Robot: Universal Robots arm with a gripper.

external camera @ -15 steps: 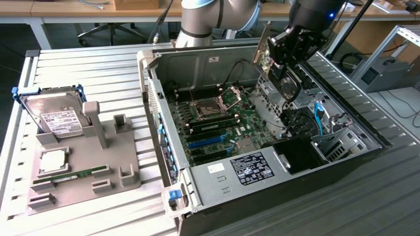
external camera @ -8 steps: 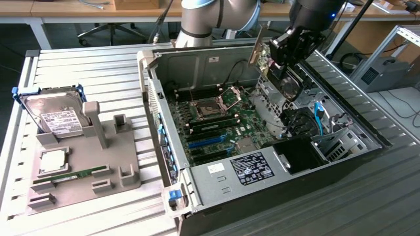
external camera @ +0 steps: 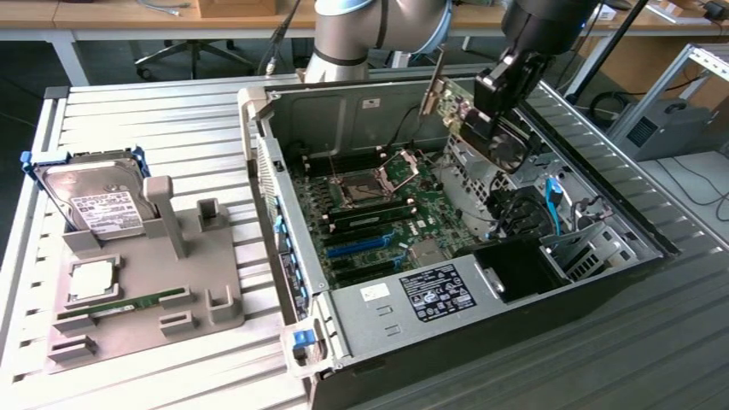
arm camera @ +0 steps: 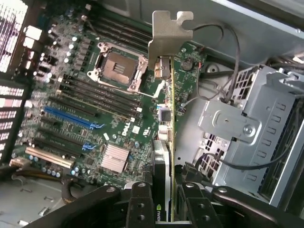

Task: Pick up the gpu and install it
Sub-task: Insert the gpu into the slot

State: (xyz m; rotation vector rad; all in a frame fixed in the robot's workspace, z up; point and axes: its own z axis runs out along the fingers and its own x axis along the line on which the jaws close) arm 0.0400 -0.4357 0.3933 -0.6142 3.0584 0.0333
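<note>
Over the open computer case (external camera: 341, 115), the gripper (arm camera: 164, 192) clamped the gpu (arm camera: 164, 47) edge-on, its length running level above the motherboard (arm camera: 95, 111).

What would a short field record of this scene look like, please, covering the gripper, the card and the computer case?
load: gpu, a dark flat card with round black fan and silvery end bracket
tool: black two-finger gripper, shut on the gpu
position: over the green motherboard, not seated
housing: open grey metal computer case, lying on its side
aside: silver hard drive upright in grey holder
</note>
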